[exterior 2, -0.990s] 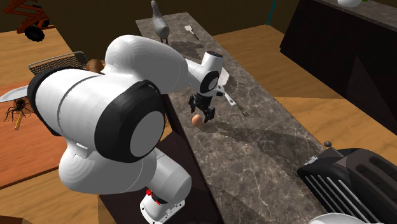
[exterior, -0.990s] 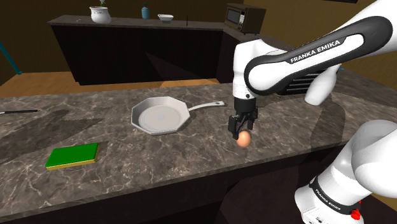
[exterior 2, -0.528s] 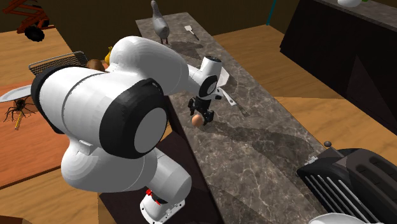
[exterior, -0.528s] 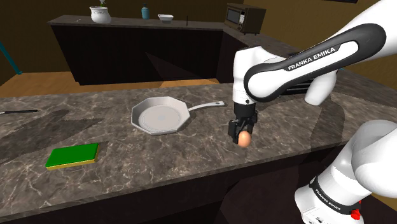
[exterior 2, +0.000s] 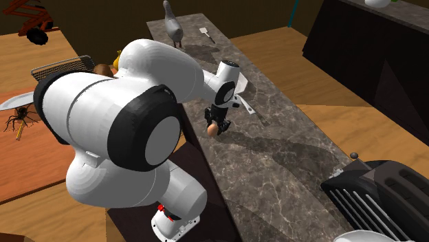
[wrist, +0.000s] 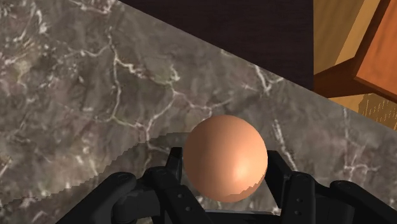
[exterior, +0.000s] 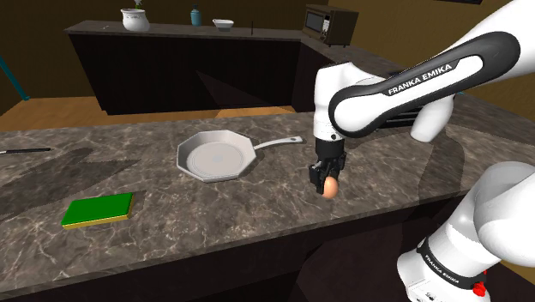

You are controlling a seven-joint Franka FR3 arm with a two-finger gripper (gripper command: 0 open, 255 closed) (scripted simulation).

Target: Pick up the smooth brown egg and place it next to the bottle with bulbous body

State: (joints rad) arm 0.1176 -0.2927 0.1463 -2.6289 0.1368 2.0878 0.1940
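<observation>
Little has moved: over the last second the gripper has come down a touch to the egg, and the forearm above it has levelled slightly; in the last half second nothing visibly shifts.

Smooth and brown, the egg is clasped between the two black fingers, which press on its sides in the wrist view, where its [wrist: 225, 158] rounded end sticks out past the fingertips of the gripper [wrist: 226, 173]. It rests on the marble counter [exterior: 154, 189], close to the counter's near edge in the shoulder view, with the gripper pointing straight down.

In the shoulder view a grey pan [exterior: 216, 156] lies on the counter at ten o'clock from the egg, near it but apart, its handle reaching toward the arm. A green pad [exterior: 98, 208] lies flat at nine o'clock, well apart.

In the second exterior view the egg [exterior 2: 212, 128] and gripper [exterior 2: 216, 126] sit near the counter's long edge beside the robot. A grey bottle [exterior 2: 174, 29] with a bulbous body stands upright at eleven o'clock from the egg, well apart, at the counter's far end.
</observation>
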